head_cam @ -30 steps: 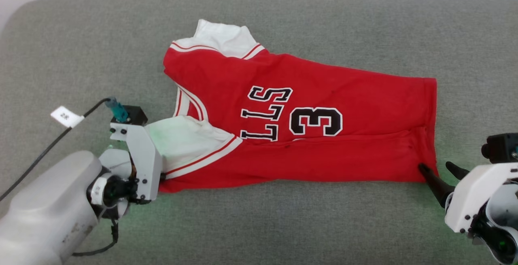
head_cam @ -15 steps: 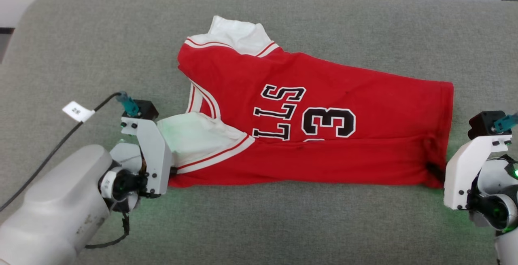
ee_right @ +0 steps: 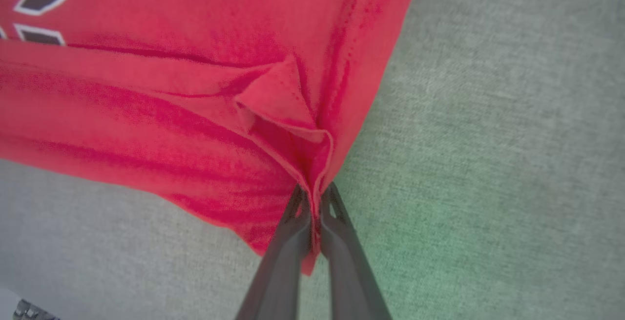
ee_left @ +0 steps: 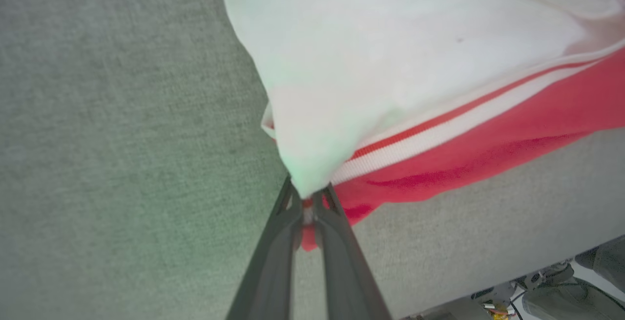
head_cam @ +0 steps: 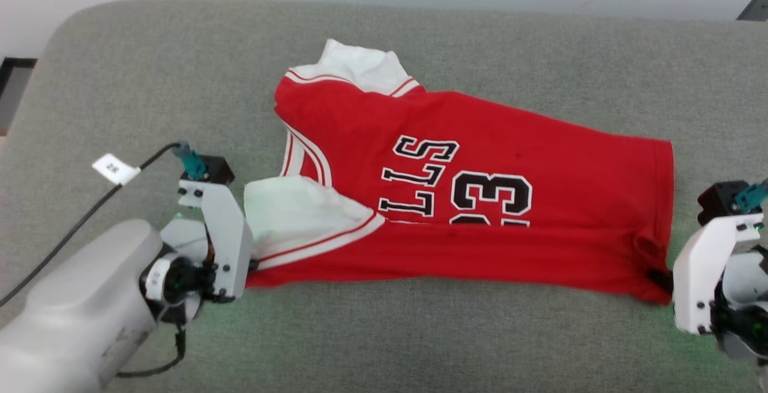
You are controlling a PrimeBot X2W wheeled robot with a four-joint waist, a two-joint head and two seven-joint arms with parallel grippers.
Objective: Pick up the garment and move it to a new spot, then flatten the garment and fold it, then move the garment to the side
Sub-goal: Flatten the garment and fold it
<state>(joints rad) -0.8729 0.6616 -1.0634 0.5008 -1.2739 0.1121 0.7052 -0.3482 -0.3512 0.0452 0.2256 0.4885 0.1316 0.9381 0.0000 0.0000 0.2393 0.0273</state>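
The garment (head_cam: 480, 189), a red jersey with white sleeves and a black number print, lies sideways on the grey cushion, its near edge folded up over the print. My left gripper (head_cam: 252, 264) is shut on the near shoulder corner by the white sleeve (ee_left: 371, 61). In the left wrist view the left gripper (ee_left: 307, 200) pinches white and red cloth. My right gripper (head_cam: 660, 278) is shut on the near hem corner; in the right wrist view the right gripper (ee_right: 312, 195) clamps a bunched fold of the red garment (ee_right: 161, 105).
The grey fabric cushion (head_cam: 384, 333) spreads under everything, with its rounded far-left corner (head_cam: 66, 21) near a pale wall. A black cable with a white tag (head_cam: 114, 169) runs from my left wrist.
My right gripper went from open beside the hem corner to shut on it. The near edge of the garment now stretches between both grippers. The head camera shifted.
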